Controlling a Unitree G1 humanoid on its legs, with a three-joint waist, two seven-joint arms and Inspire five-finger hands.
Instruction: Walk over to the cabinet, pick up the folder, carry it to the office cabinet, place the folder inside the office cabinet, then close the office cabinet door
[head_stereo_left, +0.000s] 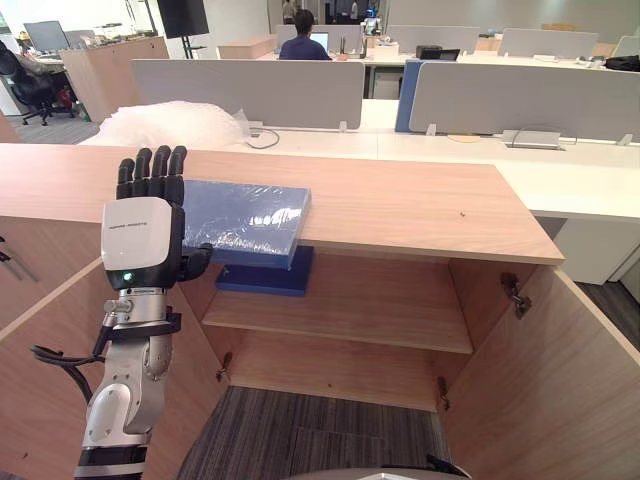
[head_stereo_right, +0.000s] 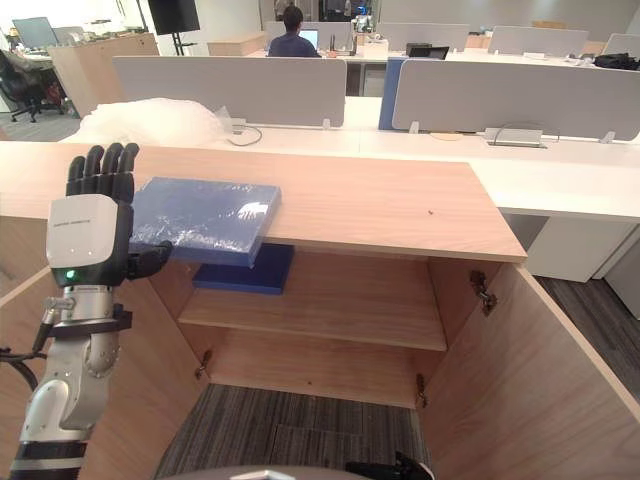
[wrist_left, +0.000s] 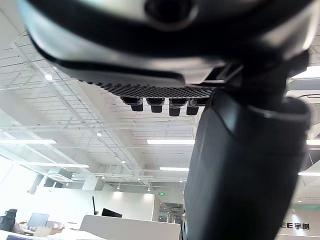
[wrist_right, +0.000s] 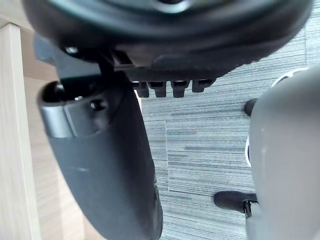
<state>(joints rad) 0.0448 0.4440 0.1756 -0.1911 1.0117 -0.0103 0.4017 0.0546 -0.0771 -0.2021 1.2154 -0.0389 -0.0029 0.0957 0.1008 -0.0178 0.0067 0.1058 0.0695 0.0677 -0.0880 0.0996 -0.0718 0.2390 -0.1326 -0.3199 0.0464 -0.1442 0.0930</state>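
Observation:
A blue folder (head_stereo_left: 245, 220) in clear plastic wrap lies on the wooden cabinet top (head_stereo_left: 400, 205), with its front edge hanging over the open cabinet. My left hand (head_stereo_left: 143, 235) is raised just left of it, its back towards me and its fingers straight up. Its thumb (head_stereo_right: 150, 260) points at the folder's front left corner; whether it touches the folder I cannot tell. Both cabinet doors, the left (head_stereo_left: 40, 370) and the right (head_stereo_left: 540, 380), stand open. My right hand (wrist_right: 105, 165) hangs over the grey carpet with relaxed fingers and holds nothing.
A second, darker blue folder (head_stereo_left: 265, 275) lies on the upper shelf (head_stereo_left: 350, 310) inside the cabinet. Behind the cabinet are a heap of white plastic wrap (head_stereo_left: 170, 125), white desks with grey partitions (head_stereo_left: 250, 90) and a seated person (head_stereo_left: 303, 40).

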